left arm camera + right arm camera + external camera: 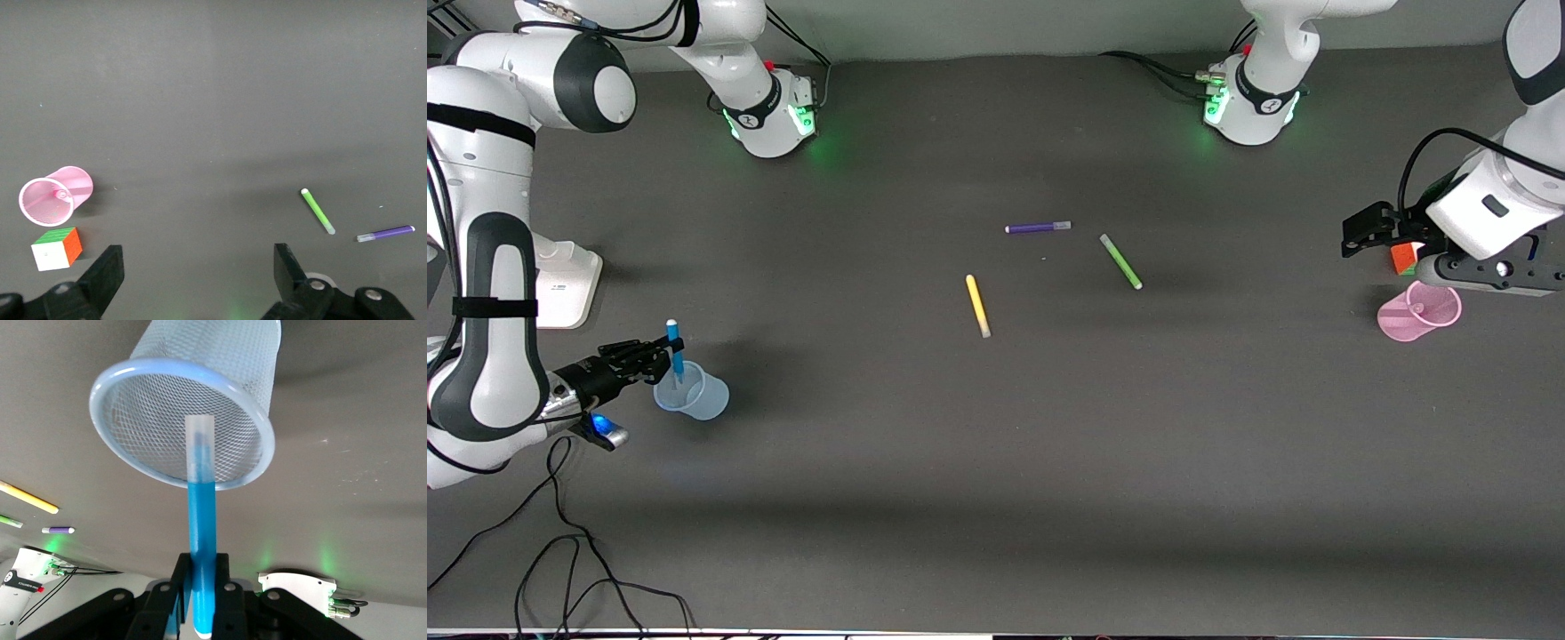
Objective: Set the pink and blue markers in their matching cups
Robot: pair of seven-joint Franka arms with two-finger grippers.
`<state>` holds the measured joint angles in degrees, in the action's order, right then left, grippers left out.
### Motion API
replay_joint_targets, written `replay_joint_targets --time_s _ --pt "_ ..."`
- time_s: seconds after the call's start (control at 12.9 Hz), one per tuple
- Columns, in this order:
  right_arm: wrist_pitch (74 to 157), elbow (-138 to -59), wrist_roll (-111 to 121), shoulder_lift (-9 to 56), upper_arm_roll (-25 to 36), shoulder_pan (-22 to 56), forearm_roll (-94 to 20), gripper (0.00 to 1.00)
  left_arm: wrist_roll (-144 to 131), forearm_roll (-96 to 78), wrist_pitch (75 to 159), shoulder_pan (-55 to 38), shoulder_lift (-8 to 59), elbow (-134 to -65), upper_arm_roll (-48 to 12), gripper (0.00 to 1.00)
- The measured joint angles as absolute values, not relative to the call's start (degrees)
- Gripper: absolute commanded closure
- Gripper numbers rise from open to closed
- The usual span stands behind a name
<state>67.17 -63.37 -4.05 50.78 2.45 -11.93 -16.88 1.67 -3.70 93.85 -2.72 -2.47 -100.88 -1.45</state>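
Both arms out, right fingers [200,577] gripping blue marker [200,520] over blue cup [183,420], left fingers [110,273] wide.

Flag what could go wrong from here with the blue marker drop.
1. The right gripper holds the blue marker upright with its pale tip barely past the blue cup rim; released off-centre, it might hit the rim.
2. The cup is light-looking; a tall marker leaning on its wall could tip it.
3. The left gripper hangs open well clear of the pink cup.

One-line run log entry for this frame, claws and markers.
right claw: shut on blue marker, over blue cup | left claw: open, above pink cup | pink marker: in pink cup
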Motion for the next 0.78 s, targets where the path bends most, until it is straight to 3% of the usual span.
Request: replay_joint_targets --time_s 0.78 --pt "67.0 -58.5 -4.2 48.3 2.0 -9.9 -14.3 0.00 1.5 -3.3 92.9 -2.9 -2.4 -100.9 -1.7 0.00"
